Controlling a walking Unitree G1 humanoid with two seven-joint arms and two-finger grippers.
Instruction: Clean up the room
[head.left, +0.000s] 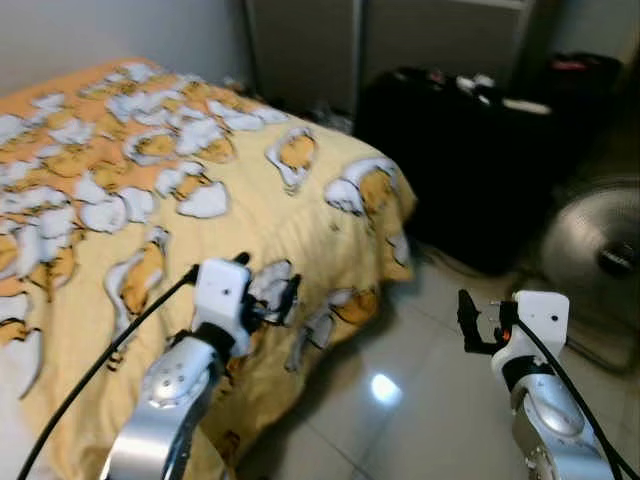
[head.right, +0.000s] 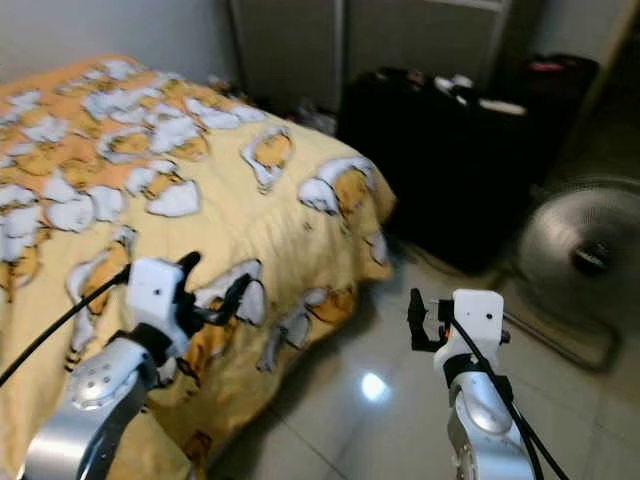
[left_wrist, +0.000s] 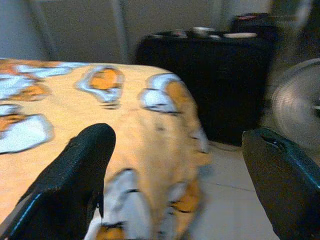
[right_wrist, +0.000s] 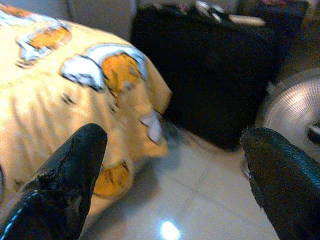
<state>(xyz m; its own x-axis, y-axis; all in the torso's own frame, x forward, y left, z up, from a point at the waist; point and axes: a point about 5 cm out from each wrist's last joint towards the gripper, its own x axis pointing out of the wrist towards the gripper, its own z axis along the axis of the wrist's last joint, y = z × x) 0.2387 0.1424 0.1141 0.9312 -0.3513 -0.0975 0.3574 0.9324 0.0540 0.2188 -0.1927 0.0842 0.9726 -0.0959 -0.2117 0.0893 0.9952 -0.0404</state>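
Progress: cannot judge from this moment; no loose clutter visible on floor or bed near robot, so scene fits either tidied room or search for things to pick up.

Left claw (head.left: 285, 298) raised over bed's near corner, fingers (left_wrist: 75, 175) spread wide, holding nothing.

Right claw (head.left: 468, 322) raised over tiled floor (head.left: 420, 400), fingers (right_wrist: 65, 175) wide apart, empty.

Bed (head.left: 150, 190) with yellow cartoon-print cover, smooth.

Beyond: black suitcase (head.left: 470, 170) by bed, small items on top, blurred; floor fan (head.left: 595, 255) on right; grey wardrobe (head.left: 330, 50) behind.
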